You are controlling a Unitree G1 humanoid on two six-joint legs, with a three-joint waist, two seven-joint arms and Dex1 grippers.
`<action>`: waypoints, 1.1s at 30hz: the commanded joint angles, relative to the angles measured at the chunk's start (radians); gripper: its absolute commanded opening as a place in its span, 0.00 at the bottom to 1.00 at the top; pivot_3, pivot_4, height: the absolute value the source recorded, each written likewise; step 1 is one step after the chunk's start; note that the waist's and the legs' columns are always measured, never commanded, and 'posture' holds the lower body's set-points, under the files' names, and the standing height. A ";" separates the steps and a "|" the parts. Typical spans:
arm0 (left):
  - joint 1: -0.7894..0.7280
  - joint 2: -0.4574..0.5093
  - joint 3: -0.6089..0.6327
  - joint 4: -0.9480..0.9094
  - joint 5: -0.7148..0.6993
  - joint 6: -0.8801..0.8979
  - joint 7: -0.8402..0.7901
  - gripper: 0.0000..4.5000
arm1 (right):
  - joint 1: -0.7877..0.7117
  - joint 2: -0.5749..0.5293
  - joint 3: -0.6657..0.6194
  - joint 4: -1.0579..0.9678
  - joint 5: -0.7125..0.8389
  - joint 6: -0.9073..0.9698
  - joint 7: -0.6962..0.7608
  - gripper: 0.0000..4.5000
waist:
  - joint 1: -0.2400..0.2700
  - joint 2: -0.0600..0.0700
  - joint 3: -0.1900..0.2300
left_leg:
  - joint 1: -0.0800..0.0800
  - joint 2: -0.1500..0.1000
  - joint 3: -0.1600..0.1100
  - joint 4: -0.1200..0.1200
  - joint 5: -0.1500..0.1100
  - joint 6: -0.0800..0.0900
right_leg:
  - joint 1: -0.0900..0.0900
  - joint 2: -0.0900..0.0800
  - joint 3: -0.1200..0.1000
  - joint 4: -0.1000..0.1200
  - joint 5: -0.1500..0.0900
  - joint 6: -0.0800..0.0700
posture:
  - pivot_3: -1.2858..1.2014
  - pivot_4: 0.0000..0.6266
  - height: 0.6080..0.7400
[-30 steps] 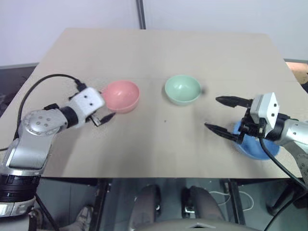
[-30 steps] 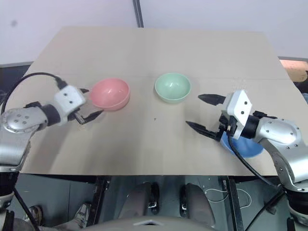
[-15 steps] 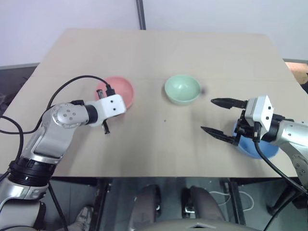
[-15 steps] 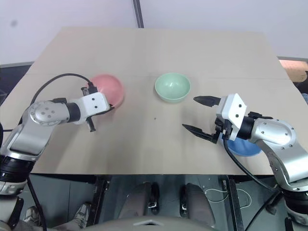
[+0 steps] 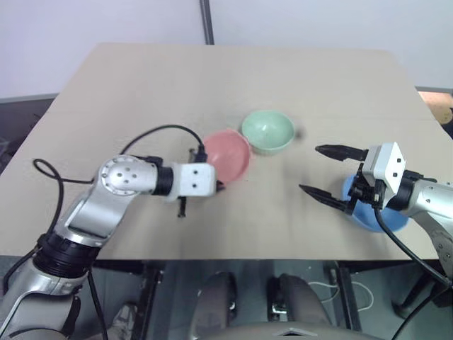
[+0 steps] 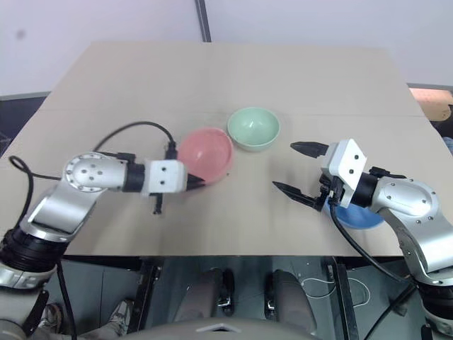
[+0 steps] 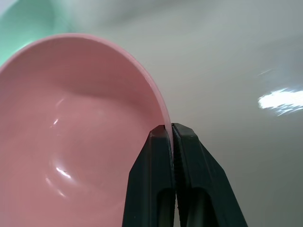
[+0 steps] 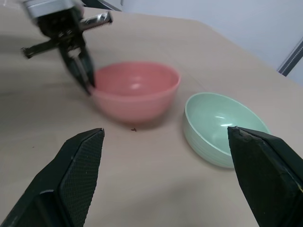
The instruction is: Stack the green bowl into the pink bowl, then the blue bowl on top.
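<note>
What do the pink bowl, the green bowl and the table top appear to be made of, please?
Pink bowl: likely plastic, smooth and glossy; thin rim, small bright highlights inside.
Green bowl: likely the same plastic; plain, with a sheen inside.
Table top: looks like pale wood-look laminate or board, matte; uniform beige, though the material is uncertain.

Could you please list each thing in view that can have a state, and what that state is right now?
pink bowl: upright, rim pinched by the left gripper, beside the green bowl.
green bowl: upright, empty, free on the table.
blue bowl: on the table, partly behind the right arm.
left gripper: jaws shut on the pink rim.
right gripper: jaws open, empty.
</note>
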 commanded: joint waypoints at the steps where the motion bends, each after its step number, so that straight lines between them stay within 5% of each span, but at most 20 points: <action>1: -0.083 -0.034 -0.033 0.019 0.019 -0.014 -0.030 0.02 | 0.000 -0.006 -0.040 -0.037 0.001 -0.018 -0.012 1.00 | 0.001 0.000 0.000 | 0.000 0.000 0.000 0.000 0.000 0.000 | 0.000 0.000 0.000 0.000 0.000 0.000 | 0.52 0.24 1.00; 6: -0.198 -0.124 -0.114 0.170 0.089 -0.081 -0.043 0.02 | 0.011 -0.003 -0.040 -0.047 -0.001 -0.015 -0.023 1.00 | 0.001 0.000 0.000 | 0.000 -0.001 0.000 0.001 0.000 0.000 | 0.001 0.000 0.000 0.000 0.000 0.000 | 0.52 0.24 1.00; 14: -0.245 -0.192 -0.055 0.174 0.006 -0.039 -0.076 0.83 | 0.034 -0.007 -0.062 -0.075 0.013 0.018 -0.050 1.00 | -0.002 0.000 0.000 | 0.000 0.000 0.000 0.001 0.000 0.000 | 0.000 0.001 0.001 0.000 0.000 0.000 | 0.52 0.24 1.00; 22: -0.105 -0.153 0.248 -0.018 -0.274 0.253 0.021 0.83 | -0.071 -0.004 0.041 0.002 -0.125 0.078 -0.152 1.00 | -0.019 0.000 0.000 | 0.001 0.000 -0.001 0.001 0.000 0.000 | 0.001 0.000 0.001 0.001 0.000 0.001 | 0.52 0.24 1.00; 27: 0.041 -0.135 0.457 -0.067 -0.490 0.486 0.105 0.83 | -0.288 0.040 0.214 0.316 -0.327 -0.104 -0.118 1.00 | -0.029 0.000 0.000 | 0.002 0.001 0.000 0.002 0.001 -0.001 | 0.001 0.001 0.001 0.001 0.000 0.001 | 0.52 0.24 1.00; 29: 0.078 -0.227 0.552 -0.069 -0.549 0.434 0.192 0.83 | -0.356 0.063 0.257 0.426 -0.384 -0.182 -0.106 1.00 | -0.026 0.000 0.000 | 0.002 0.001 0.000 0.002 0.001 -0.001 | 0.001 0.001 0.001 0.002 0.000 0.001 | 0.52 0.24 1.00; 33: 0.210 -0.200 0.624 -0.010 -0.474 0.310 0.194 0.83 | -0.556 0.144 0.376 0.750 -0.497 -0.408 -0.026 1.00 | -0.030 0.000 0.000 | 0.001 0.000 0.000 0.002 0.001 -0.001 | 0.001 0.000 0.001 0.002 0.002 -0.003 | 0.52 0.24 1.00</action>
